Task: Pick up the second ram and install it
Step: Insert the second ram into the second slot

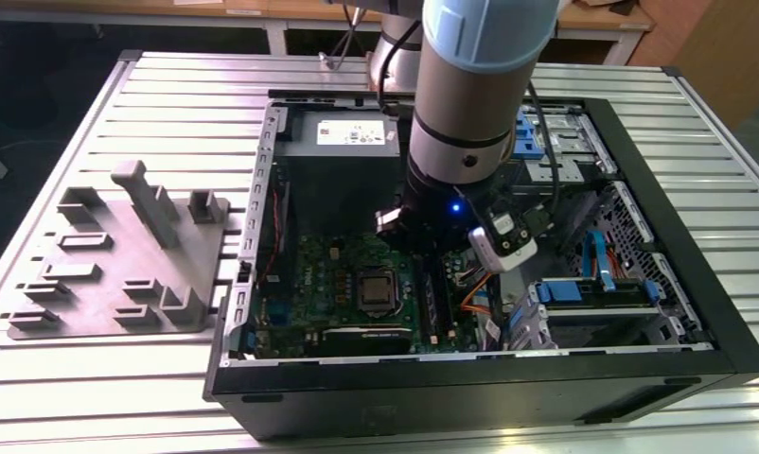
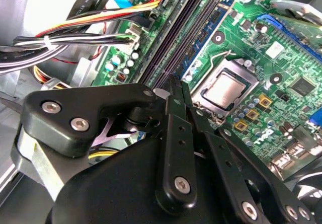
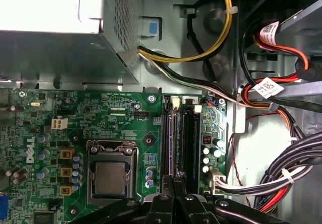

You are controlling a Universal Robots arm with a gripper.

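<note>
While the hand (image 3: 174,182) hangs low, pinched narrow, the second ram (image 3: 170,133) stands edge-on on the motherboard (image 3: 121,118), one end running right under the hand's tip.

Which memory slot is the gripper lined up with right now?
The memory slot nearest the CPU socket: the gripper, jaws shut, sits at its end. The black slot beside it lies toward the cables, off the gripper's line.
</note>
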